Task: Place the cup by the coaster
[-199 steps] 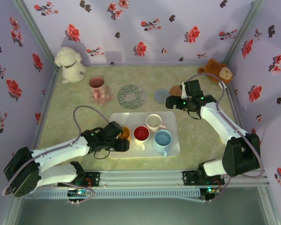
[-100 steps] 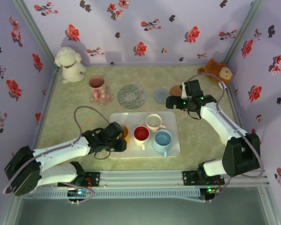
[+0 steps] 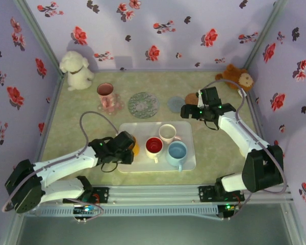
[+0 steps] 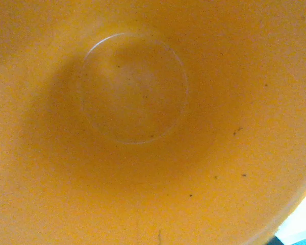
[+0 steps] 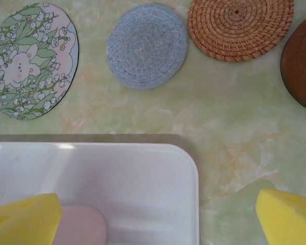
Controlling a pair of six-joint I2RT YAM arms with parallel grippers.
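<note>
On the left side of the table, the left gripper (image 3: 128, 152) sat right on the small orange plastic cup (image 3: 136, 147), at the left edge of the flat white tray (image 3: 189, 163). I could not tell if its fingers had squeezed the cup. Its camera looked straight down inside it. I think it was there to lift the cup out. Behind the tray lay the round flowery coaster (image 3: 143, 104), with bare table beside it for the cup. On the right, the right gripper (image 3: 189, 111) hung wide open, holding nothing, out of the way.
</note>
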